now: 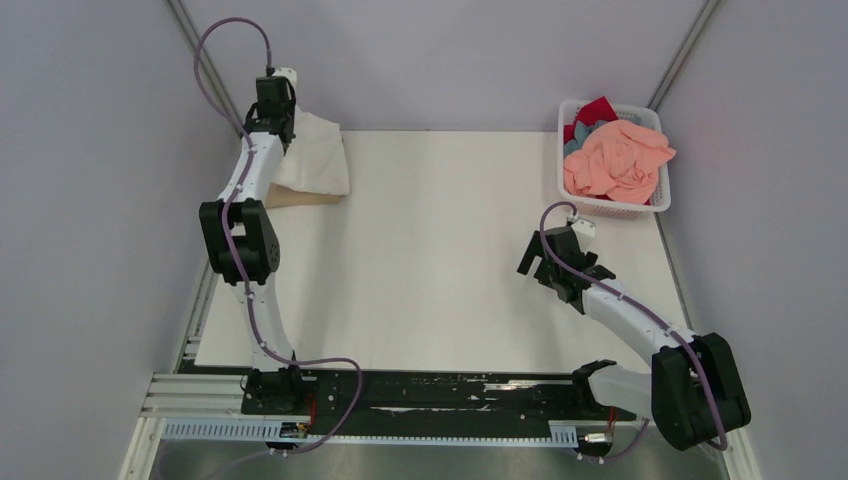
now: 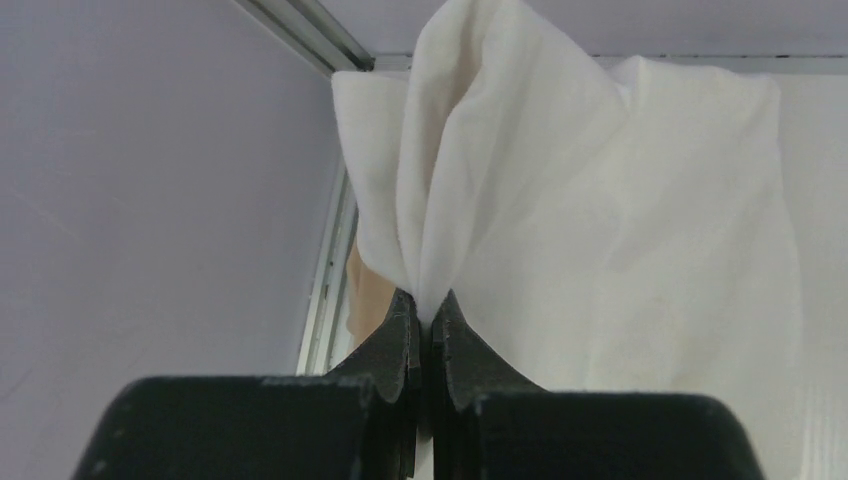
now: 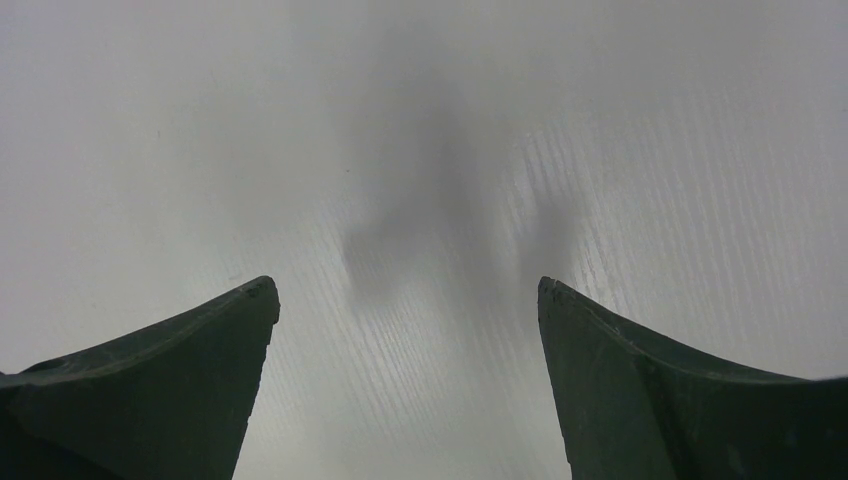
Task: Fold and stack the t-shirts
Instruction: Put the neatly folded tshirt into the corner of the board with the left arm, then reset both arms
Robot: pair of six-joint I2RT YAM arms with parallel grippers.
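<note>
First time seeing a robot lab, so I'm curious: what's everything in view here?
white t-shirt: 1, white, table's far left corner, pinched in left jaws
tan t-shirt: 1, tan, beneath the white one, edge showing
salmon pink t-shirt: 1, salmon pink, topmost in basket
red t-shirt: 1, red, basket's far end
grey-blue t-shirt: 1, grey-blue, basket, under the pink
basket: 1, white lattice, table's far right corner
table: 1, white
left arm: 1, white and black, jaws shut on white t-shirt
right arm: 1, white and black, near basket, jaws open, empty
</note>
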